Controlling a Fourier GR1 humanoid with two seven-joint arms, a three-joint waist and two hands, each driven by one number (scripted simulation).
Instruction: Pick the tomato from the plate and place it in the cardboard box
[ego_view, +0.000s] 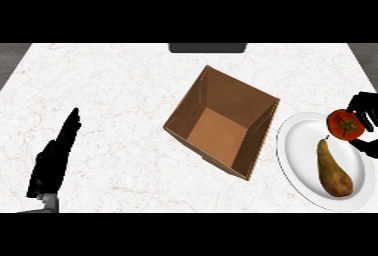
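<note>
Head view of the counter (111, 100), read from left to right. At the left edge the left hand (55, 155) rests on the marble with its fingers straight and together, holding nothing and well apart from every object. In the centre stands the cardboard box (221, 122), open at the top, set at an angle to the counter's edges; its interior shows only bare brown floor and walls. Just to the right of the box, near but seemingly not touching it, lies the white plate (299, 150), which carries a pear (334, 170) with its stem pointing up the view and, at its upper right rim, the tomato (345, 124). The right hand (367, 107) enters at the right edge, its fingers curled around the far side of the tomato and its thumb below, so that the fruit sits between them; whether they are pressing on the skin cannot be told for certain. The tomato is on the plate, not yet lifted. The step in hand appears to be the grasp. The next move would call for closing fully on the tomato, raising it clear of the plate and the pear, then carrying it left over the near wall of the box before release
</note>
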